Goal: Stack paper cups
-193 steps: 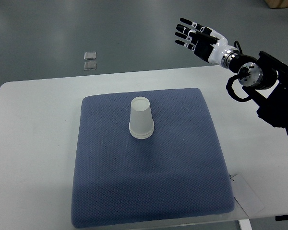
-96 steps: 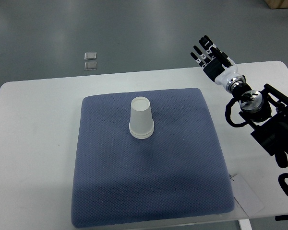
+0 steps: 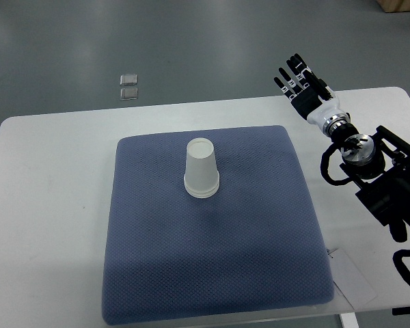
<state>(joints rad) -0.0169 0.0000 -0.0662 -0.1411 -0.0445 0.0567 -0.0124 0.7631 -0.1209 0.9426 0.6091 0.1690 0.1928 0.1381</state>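
Right hand point(image 3: 305, 89): fingers extended and spread, empty, raised over the table's point(image 3: 48, 198) far right edge, forearm entering from the right. Paper cups point(image 3: 201, 169): upside-down stack, upright, centre-rear of blue mat point(image 3: 212, 273).

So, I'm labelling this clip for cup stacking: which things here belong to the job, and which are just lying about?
Part of the job:
- paper cups, upside down, nested on the blue mat
- right hand, open, empty, over the table's far edge

Just lying about:
- two small clear squares on the floor
- white table

right hand point(image 3: 306, 92) drawn back, lowered toward table edge
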